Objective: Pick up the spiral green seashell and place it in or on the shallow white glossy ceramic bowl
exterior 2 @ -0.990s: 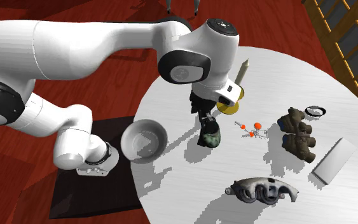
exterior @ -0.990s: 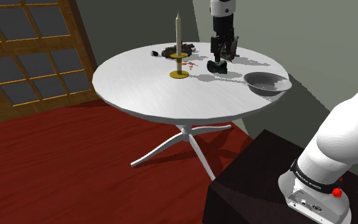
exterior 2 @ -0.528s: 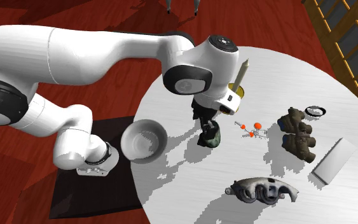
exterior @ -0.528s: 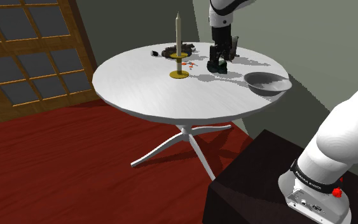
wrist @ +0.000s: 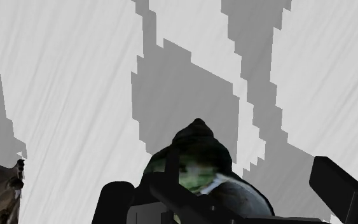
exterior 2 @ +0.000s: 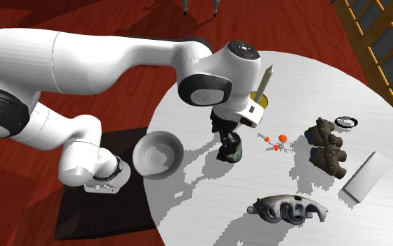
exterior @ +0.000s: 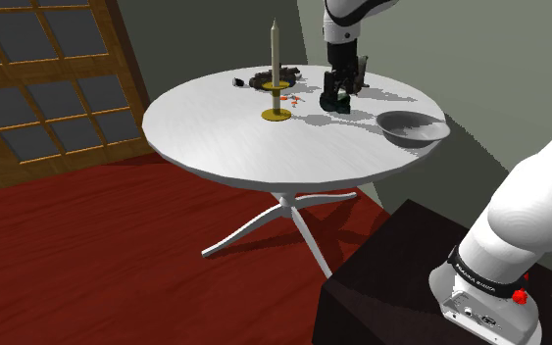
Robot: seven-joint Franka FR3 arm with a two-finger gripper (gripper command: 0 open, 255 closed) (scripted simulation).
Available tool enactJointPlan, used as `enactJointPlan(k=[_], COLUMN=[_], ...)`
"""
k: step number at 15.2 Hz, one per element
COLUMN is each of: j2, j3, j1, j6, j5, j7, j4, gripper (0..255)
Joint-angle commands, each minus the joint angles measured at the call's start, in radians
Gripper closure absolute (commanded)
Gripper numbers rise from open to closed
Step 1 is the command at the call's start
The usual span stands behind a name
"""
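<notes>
Red-brown flooring [exterior: 87,245] and a wooden lattice door [exterior: 38,78] were seen around a round white worktop [exterior: 215,137] carried on a splayed white foot. Over the worktop the black pincer [wrist: 220,181] was held low and pointed downward, with its fingers [wrist: 339,188] spread well apart. The spiral seashell [wrist: 193,156], dark with a green patch, was found resting on the worktop between those fingers. One finger was seen close against the shell's side, while a strip of worktop was left showing between the shell and the other finger, so the shell was bracketed but not clasped. The shallow bowl [exterior 2: 158,155], drawn grey-white, was set upright well apart from the pincer, near the worktop's rim on the side of the dark stand [exterior: 401,284]. A tall candle [exterior: 275,54] in a yellow holder was placed near the pincer, on the shoulder view's left of it. Just beside the pincer, on the second exterior view's right, a small orange-red object [exterior 2: 275,142] was laid. Farther from the pincer the same way, a lumpy brown thing [exterior 2: 327,147], a flat white block [exterior 2: 366,176] and a curved grey piece [exterior 2: 289,208] were spread over the worktop, all well apart from the shell.
</notes>
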Motion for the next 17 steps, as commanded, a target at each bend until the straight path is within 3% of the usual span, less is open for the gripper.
enactJointPlan(k=[1,8,16,17], j2=[0.004,-0.015,0.002,0.002], j3=[0.0,0.002,-0.014,-0.014], j1=[0.0,0.002,0.019,0.019], j6=[-0.001,0.002,-0.055,-0.055], j5=[0.002,0.002,-0.005,-0.005], j7=[-0.002,0.002,-0.005,-0.005], j4=[-0.006,-0.028,0.053,0.053], gripper=[255,255,255,0])
